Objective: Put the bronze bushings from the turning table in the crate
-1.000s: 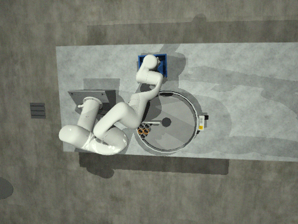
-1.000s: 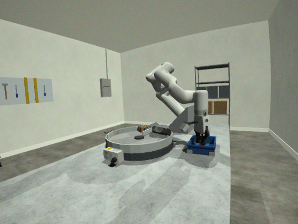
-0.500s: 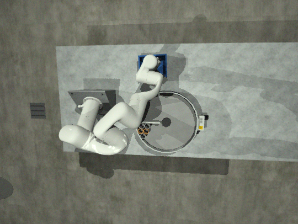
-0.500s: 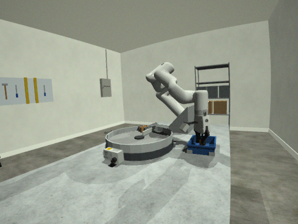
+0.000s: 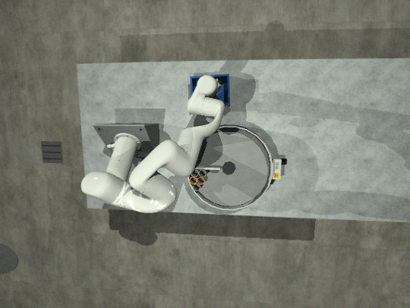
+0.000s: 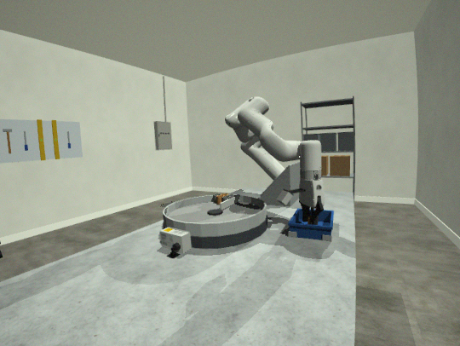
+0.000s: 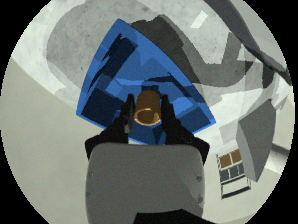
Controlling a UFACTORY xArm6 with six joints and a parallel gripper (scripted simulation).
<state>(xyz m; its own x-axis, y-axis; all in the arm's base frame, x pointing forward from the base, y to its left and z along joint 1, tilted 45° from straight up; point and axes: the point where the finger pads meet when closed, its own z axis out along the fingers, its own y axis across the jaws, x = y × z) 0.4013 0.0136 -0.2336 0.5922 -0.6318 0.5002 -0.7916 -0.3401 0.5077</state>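
Note:
My gripper [image 7: 147,101] [image 6: 312,218] is shut on a bronze bushing [image 7: 147,111] and holds it low inside the blue crate [image 7: 107,75] [image 6: 311,231] [image 5: 225,88]. In the overhead view the wrist hides the gripper and most of the crate. The round turning table [image 5: 247,152] [image 6: 213,221] stands beside the crate. A small cluster of bushings [image 5: 198,178] [image 6: 221,198], bronze and steel together, sits at the table's rim near the arm, by a short bar [image 5: 208,168].
A small control box [image 5: 278,168] [image 6: 175,240] with a yellow label is fixed to the table's side. The arm's base plate [image 5: 125,133] stands left of the table. A shelf rack [image 6: 328,145] stands at the back wall.

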